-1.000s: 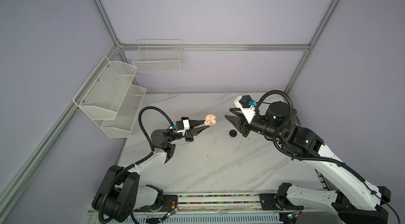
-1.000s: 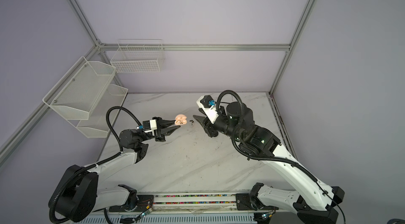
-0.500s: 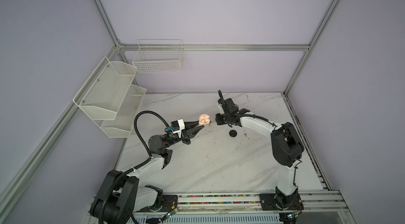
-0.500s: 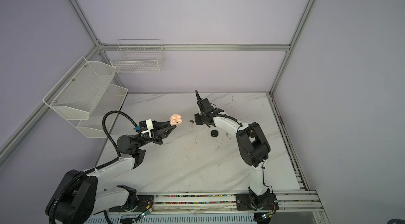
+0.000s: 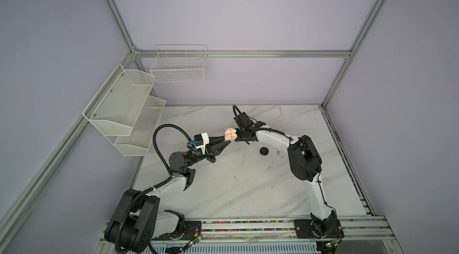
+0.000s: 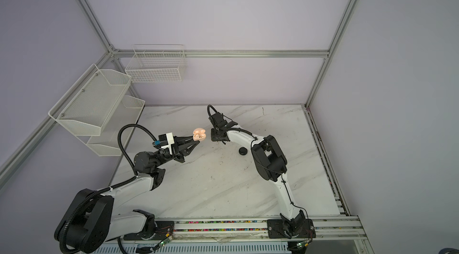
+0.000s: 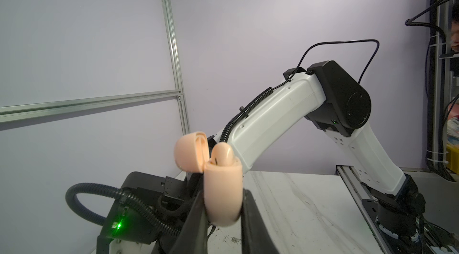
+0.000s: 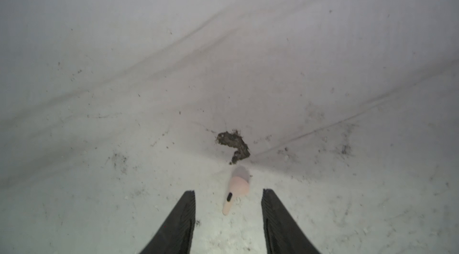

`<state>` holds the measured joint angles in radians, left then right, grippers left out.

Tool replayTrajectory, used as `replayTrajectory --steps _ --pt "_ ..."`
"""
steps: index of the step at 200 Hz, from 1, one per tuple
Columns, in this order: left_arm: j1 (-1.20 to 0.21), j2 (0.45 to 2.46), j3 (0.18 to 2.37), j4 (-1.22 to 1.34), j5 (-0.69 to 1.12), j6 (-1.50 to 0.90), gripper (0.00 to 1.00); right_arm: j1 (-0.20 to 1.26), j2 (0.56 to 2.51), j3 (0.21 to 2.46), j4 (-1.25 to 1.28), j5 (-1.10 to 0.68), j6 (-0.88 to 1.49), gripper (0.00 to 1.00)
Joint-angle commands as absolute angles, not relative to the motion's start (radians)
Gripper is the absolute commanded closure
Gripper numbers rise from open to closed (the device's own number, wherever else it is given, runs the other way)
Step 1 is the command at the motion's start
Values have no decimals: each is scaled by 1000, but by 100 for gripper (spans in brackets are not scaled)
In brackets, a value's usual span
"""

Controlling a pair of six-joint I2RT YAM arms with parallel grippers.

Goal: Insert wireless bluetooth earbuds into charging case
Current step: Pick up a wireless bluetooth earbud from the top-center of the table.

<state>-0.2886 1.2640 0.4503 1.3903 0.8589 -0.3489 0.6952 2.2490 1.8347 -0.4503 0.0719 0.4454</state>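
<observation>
**Fingers: left pair clamped on the open case, right pair spread over a loose earbud**

Left fingers [image 7: 196, 215] are shut tight on the lower shell of the pink charging case [image 7: 222, 190]. They hold it up off the tabletop [image 5: 236, 185] with its lid [image 7: 190, 152] hinged back and its mouth facing up. Right fingers [image 8: 182, 215] stand apart, low over the marble, one on each side of a pale loose earbud [image 8: 238, 184] and touching neither side of it.

A second ago the right arm was reared up with its elbow bent high. Half a second ago it was already stretched out flat, and it reaches further left now. The left arm has drawn the case slightly back towards its own side.

The loose earbud lies flat, its long axis running along the gap between the right fingers. Its stem points back towards the wrist and its rounded head points away, at a dark smear of debris [image 8: 234, 146] just beyond it. A second pale earbud [image 7: 222, 152] sits in the case, stem down and head poking out of the top.

In both top views the right wrist hides the loose earbud and the fingertips over it. The case [image 6: 199, 134] hangs just beside that wrist, not touching. A round black disc [image 5: 264, 151] lies on the tabletop near the right forearm. The case's other socket cannot be made out, and the far tabletop in the right wrist view is blurred.
</observation>
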Motion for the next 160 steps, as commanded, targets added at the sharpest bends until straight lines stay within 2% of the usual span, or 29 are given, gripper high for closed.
replayTrajectory --steps 1,50,96,160 --pt "-279 1252 429 1447 851 -359 100 703 2321 1889 -555 125 466 53" --pt "-273 1276 438 1477 856 -388 100 710 2367 1936 -595 131 439 56" --pt "-270 1288 440 1499 860 -408 100 710 2314 1884 -593 127 434 65" --pt "-268 1290 441 1503 862 -426 100 710 2299 1878 -594 114 412 69"
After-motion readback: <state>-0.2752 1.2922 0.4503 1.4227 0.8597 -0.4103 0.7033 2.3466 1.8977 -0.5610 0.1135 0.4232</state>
